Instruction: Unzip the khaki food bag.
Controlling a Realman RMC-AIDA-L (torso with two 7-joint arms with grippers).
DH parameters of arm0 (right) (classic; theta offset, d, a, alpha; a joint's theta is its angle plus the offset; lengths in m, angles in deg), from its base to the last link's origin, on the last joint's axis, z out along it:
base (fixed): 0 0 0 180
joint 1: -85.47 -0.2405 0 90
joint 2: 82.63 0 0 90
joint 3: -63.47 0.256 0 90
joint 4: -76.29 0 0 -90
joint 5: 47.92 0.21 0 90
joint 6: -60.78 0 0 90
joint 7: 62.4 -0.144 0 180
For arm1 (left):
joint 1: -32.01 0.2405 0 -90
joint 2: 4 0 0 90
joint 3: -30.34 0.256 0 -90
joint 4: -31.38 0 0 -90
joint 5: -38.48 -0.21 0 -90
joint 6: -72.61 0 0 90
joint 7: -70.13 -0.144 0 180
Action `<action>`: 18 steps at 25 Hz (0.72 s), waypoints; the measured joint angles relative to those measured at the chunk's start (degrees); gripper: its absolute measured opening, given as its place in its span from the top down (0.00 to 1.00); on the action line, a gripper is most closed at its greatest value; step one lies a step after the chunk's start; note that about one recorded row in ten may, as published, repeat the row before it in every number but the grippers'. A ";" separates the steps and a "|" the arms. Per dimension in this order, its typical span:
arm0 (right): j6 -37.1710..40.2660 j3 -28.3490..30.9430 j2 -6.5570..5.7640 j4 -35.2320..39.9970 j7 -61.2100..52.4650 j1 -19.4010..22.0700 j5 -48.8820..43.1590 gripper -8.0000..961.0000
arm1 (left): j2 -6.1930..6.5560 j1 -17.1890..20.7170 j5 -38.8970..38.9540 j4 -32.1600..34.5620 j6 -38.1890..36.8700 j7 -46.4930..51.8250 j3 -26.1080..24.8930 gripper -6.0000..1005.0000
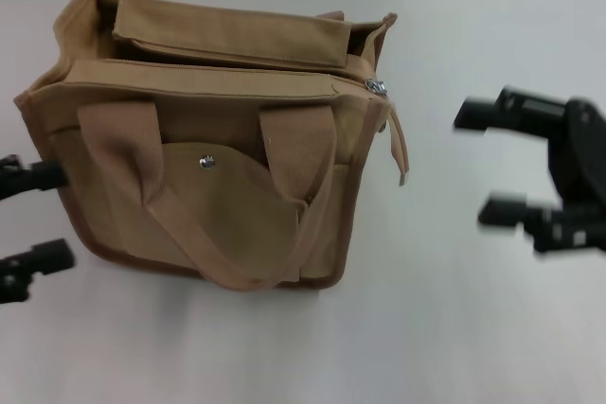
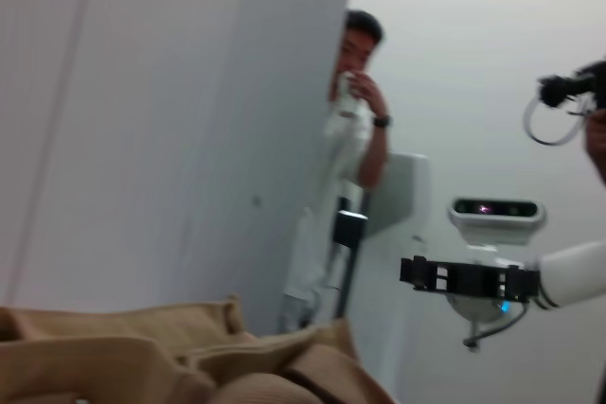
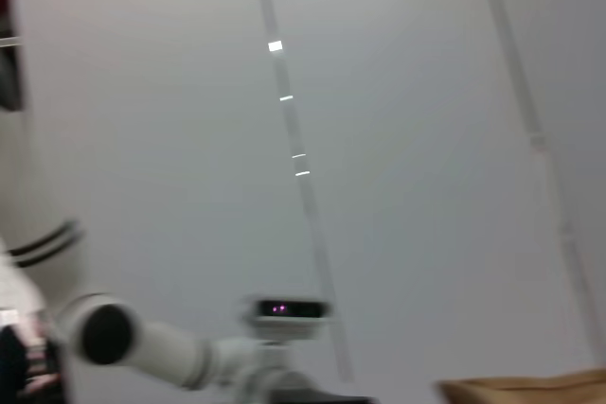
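Because the khaki food bag (image 1: 218, 149) is soft canvas with slack webbing handles (image 1: 189, 205), we judge it light and floppy: its walls would likely buckle and the whole bag slide on the smooth white table (image 1: 492, 328) if pulled from one end alone. It sits at about ten o'clock from the middle of the head view, lying tilted with its front pocket (image 1: 227, 205) and metal snap (image 1: 207, 163) facing us, the brown-trimmed base toward six o'clock and the zipped top toward twelve.

At the bag's two o'clock corner we see the silver zipper pull (image 1: 377, 88), with a thin fabric tail (image 1: 400, 144) hanging from it. That pull or its tail looks like the place to pinch; it is small and metal, so we expect it to be slippery. The far end of the zipper line, toward nine o'clock, seems the spot to brace.

Our left gripper (image 1: 33, 224) sits at nine o'clock, just beside the bag's left wall, fingers spread and grasping nothing. Our right gripper (image 1: 497, 163) hovers at three o'clock, well apart from the bag, also released and empty.

We can read no brand, label or writing on the bag.
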 joint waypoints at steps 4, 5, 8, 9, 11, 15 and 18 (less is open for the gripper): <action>2.10 -5.01 0.76 2.28 0.17 0.27 -0.04 0.19 | -0.55 -1.98 -0.21 -0.23 0.05 0.05 2.27 0.16; 2.34 -6.36 0.81 2.62 0.27 0.22 -0.10 0.16 | -0.66 -2.39 -0.28 -0.24 0.08 0.13 2.59 0.16; 2.49 -8.34 1.08 2.97 0.31 -0.04 -0.57 0.13 | -0.88 -3.24 -0.84 -0.26 0.10 0.60 2.93 0.16; 2.43 -8.36 1.21 3.08 0.30 -0.04 -0.71 0.13 | -0.92 -3.45 -1.06 -0.26 0.10 0.78 2.96 0.16; 2.24 -8.39 1.38 3.35 0.30 -0.02 -0.78 0.13 | -0.96 -3.61 -1.27 -0.26 0.10 0.90 2.98 0.16; 2.18 -8.42 1.43 3.47 0.31 -0.05 -0.82 0.13 | -1.03 -3.68 -1.29 -0.26 0.10 1.29 2.95 0.16; 2.15 -8.45 1.43 3.50 0.31 -0.25 -0.85 0.13 | -1.03 -3.69 -1.29 -0.26 0.10 1.34 2.88 0.16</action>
